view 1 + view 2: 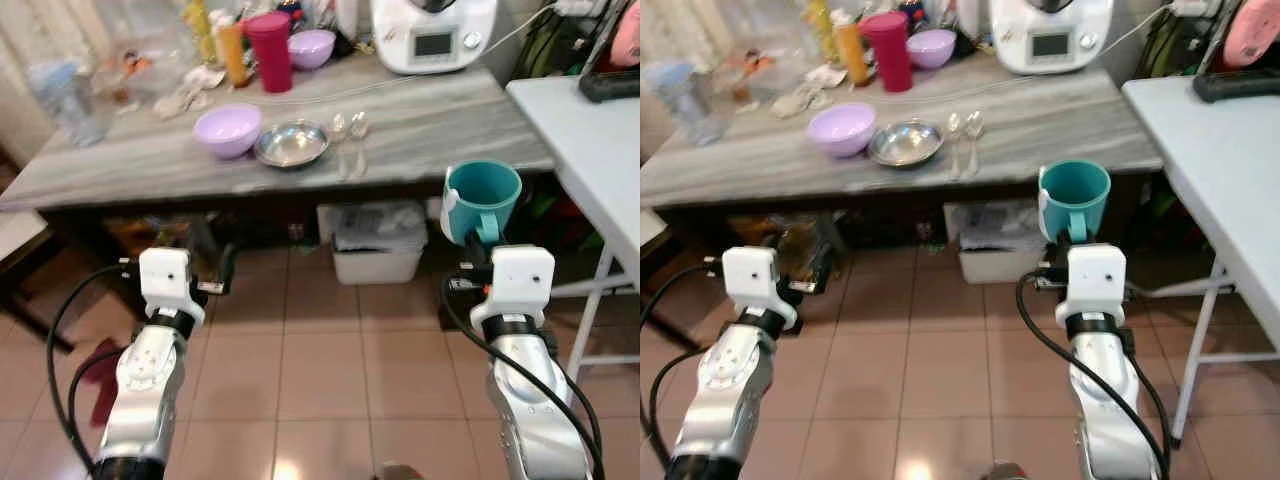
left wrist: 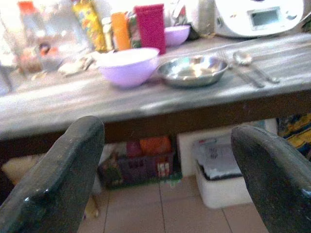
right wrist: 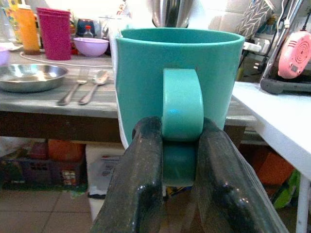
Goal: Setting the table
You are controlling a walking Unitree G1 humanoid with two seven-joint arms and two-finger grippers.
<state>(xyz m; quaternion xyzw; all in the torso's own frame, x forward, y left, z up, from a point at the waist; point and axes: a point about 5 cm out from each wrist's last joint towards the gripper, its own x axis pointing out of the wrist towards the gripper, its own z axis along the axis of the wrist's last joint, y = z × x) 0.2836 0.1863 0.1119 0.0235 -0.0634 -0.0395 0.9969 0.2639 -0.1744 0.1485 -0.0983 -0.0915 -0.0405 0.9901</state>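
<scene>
**Mug in transit**

My right gripper [image 3: 179, 160] clenches the teal mug [image 1: 482, 200] by its handle, centre right, short of the table [image 1: 430, 130]. Left gripper [image 2: 170, 160] spread, empty. Next, I judge: set it beside the fork and spoon.

Before us stands a long grey-streaked table [image 1: 430, 125], and near its front edge we see a lilac bowl [image 1: 227, 130] just beside a steel dish [image 1: 291, 143], with a fork and a spoon to their right. Further back sit a red cup [image 1: 270, 50], an orange bottle [image 1: 231, 52], a second purple bowl [image 1: 311, 47] and a white kitchen machine [image 1: 433, 35].
</scene>
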